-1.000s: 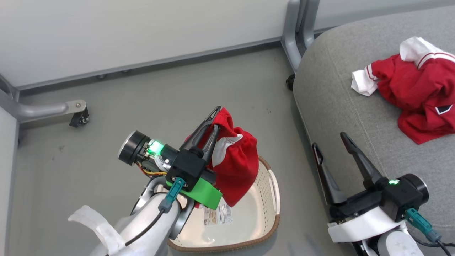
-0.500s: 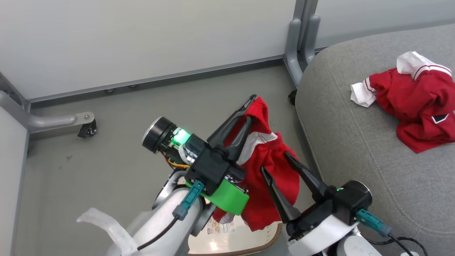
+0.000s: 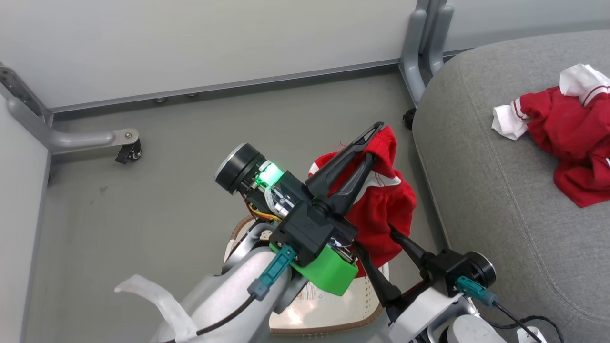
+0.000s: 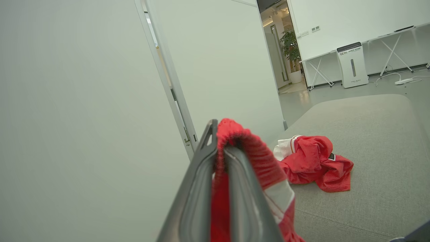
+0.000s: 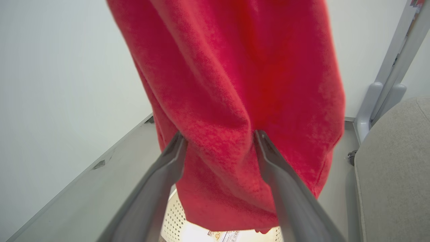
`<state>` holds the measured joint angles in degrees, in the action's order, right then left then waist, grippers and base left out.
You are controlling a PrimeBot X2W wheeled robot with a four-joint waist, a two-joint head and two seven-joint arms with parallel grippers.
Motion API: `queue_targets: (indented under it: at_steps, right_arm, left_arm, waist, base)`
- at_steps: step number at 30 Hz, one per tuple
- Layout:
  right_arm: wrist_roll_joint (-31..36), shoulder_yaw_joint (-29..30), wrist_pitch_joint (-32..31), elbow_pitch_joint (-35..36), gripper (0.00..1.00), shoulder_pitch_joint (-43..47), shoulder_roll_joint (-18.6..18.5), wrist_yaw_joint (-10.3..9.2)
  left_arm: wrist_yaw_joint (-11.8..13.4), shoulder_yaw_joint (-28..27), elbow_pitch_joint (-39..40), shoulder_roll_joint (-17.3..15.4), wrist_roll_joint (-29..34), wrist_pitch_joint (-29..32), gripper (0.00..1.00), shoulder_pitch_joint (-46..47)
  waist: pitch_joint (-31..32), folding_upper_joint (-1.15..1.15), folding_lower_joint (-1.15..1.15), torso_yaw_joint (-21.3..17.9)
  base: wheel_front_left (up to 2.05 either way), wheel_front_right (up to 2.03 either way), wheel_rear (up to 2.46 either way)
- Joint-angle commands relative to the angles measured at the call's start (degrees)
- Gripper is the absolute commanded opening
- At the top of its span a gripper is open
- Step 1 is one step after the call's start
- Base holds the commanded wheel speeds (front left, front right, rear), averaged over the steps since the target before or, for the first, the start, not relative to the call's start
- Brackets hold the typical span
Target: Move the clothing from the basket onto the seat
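Observation:
My left gripper (image 3: 373,140) is shut on the waistband of the red white-trimmed shorts (image 3: 383,209), which hang above the cream basket (image 3: 333,328). In the left wrist view the shorts (image 4: 255,158) drape over my closed left gripper (image 4: 220,141). My right gripper (image 3: 375,237) stands open just below, its fingers on either side of the hanging cloth; in the right wrist view the shorts (image 5: 235,84) hang between its fingers (image 5: 174,148). The red top (image 3: 567,128) lies crumpled on the grey seat (image 3: 495,200) at the right, also the top (image 4: 312,163) on the seat (image 4: 376,127).
Pale partition walls stand behind on grey floor. A metal leg with a caster (image 3: 128,151) sits at the left, and a grey post (image 3: 424,52) with a small caster (image 3: 408,117) stands by the seat's corner. The basket's perforated wall (image 5: 174,222) shows under the shorts.
The head camera has shifted. My left gripper has lifted the shorts up and toward the seat. My right gripper has come from the seat's edge to the hanging shorts.

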<state>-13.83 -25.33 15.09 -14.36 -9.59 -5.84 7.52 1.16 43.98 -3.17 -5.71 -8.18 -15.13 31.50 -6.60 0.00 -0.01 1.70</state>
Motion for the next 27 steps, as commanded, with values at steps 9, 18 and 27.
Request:
queue_targets:
  at_steps: [9,18,27]
  right_arm:
    - [0.27,0.91,0.11,0.18,0.00,-1.37,0.69,-0.06]
    - [0.23,1.89,0.11,1.87,0.00,-0.53,0.66,-0.06]
    - [0.40,2.15,0.11,2.80,0.00,-0.30,0.68,-0.06]
  left_arm:
    - [0.01,-0.68,-1.53,-0.93,-0.79,-0.02,0.00,0.28]
    - [0.48,-1.57,-2.61,-1.58,-1.63,-0.02,0.00,-1.24]
    - [1.02,-2.22,-3.49,-1.61,-2.31,-0.02,0.00,-2.57]
  waist:
    - [-1.04,0.00,0.01,-0.08]
    - [-1.56,0.00,0.01,-0.13]
    - [-1.95,0.00,0.01,-0.29]
  base:
    - [0.00,0.00,0.00]
    - [0.00,0.00,0.00]
    - [0.00,0.00,0.00]
